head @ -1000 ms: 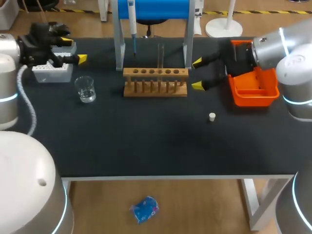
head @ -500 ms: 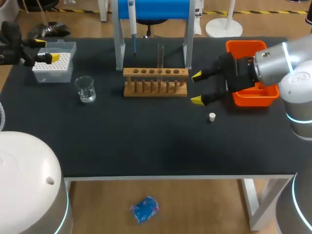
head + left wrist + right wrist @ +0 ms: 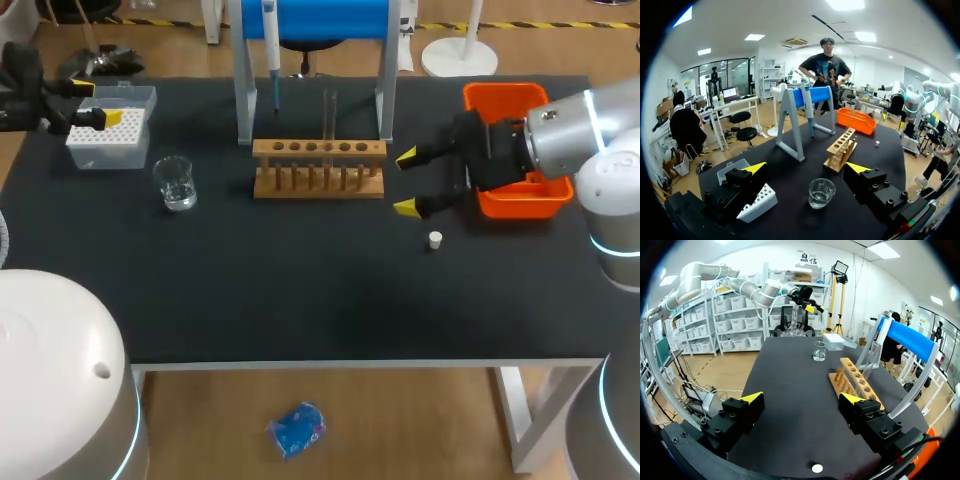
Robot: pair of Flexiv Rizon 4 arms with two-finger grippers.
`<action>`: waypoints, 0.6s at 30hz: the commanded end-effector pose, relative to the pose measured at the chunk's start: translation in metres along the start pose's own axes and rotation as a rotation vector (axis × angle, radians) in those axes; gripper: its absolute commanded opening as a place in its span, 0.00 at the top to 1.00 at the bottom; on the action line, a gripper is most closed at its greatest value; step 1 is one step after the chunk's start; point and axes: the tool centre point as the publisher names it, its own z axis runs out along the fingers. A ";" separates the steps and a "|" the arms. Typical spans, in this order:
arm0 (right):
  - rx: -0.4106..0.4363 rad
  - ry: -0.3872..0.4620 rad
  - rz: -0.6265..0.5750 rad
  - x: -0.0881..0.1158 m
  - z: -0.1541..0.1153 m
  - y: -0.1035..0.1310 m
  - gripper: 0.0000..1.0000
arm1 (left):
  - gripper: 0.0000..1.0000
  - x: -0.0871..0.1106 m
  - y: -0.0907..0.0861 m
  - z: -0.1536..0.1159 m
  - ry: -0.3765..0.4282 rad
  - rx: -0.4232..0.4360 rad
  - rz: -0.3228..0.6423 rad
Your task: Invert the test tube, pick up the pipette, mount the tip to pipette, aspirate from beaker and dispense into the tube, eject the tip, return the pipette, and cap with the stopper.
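Evidently our right gripper (image 3: 408,183) is spread wide with nothing between its fingers, just beside the end of the wooden rack (image 3: 318,168). We judge that the first step, inverting the test tube (image 3: 329,112), is in hand and not yet done. The tube stands upright in a hole near the rack's middle, a slim clear glass rising well above the wood; which end is its mouth we cannot tell. The next move calls for setting the fingers on either side of the tube above the rack, closing gently, and lifting straight up before turning it. The white stopper (image 3: 435,239) lies on the mat near the gripper, and the orange bin (image 3: 520,205) sits behind it. Our left gripper (image 3: 95,103) is likewise open and empty, by the tip box (image 3: 115,140). The beaker (image 3: 175,183) stands near that box, and the pipette (image 3: 271,45) hangs on its stand behind the rack.
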 end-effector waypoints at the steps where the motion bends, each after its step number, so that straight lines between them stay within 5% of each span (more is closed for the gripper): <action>1: 0.056 -0.019 -0.035 0.014 0.010 0.013 0.00 | 0.00 -0.006 0.001 -0.004 0.012 0.002 -0.014; 11: -0.031 -0.080 -0.043 0.051 0.040 0.052 0.00 | 0.00 -0.043 0.012 -0.024 0.038 -0.035 -0.051; 18: -0.021 -0.092 -0.028 0.048 0.075 0.079 0.00 | 0.00 -0.067 0.024 -0.027 0.056 -0.048 -0.089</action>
